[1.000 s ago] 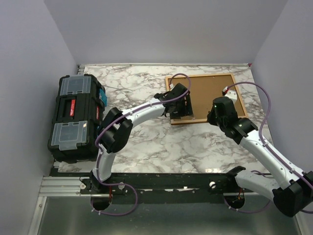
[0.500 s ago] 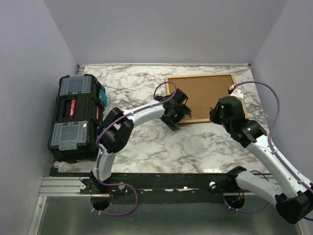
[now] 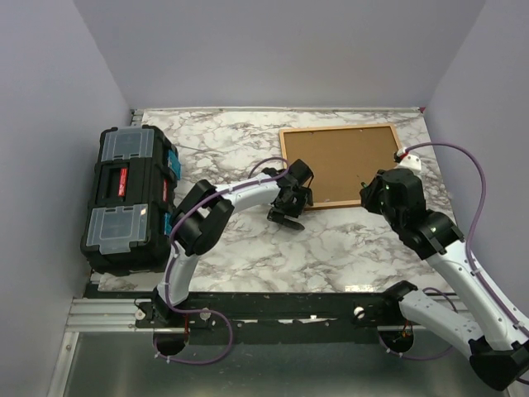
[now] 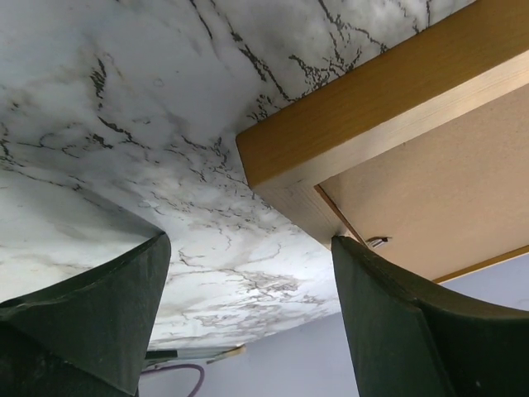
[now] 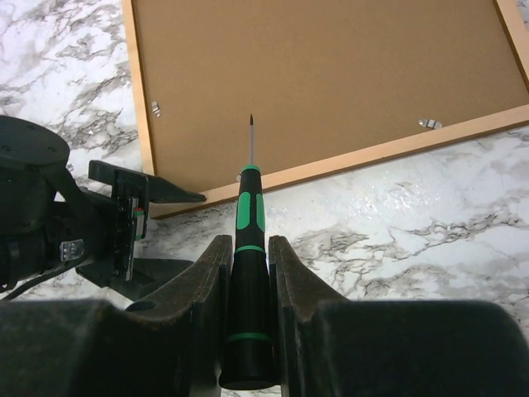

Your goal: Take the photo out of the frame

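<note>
The thin orange-brown wooden frame [image 3: 339, 128] is lying face-down on the veined marble worktop [image 3: 248, 248], matte brown backing board [image 3: 339, 161] up. The left claw [image 4: 248, 273] is gaping beside its squared corner; the right claw [image 5: 250, 248] is clenching a slim green-black screwdriver [image 5: 249, 211].

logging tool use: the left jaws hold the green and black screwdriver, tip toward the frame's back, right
Not the left: the right jaws hold the screwdriver, tip toward the back of the frame, as the right wrist view shows. The left jaws stand open, empty.
</note>
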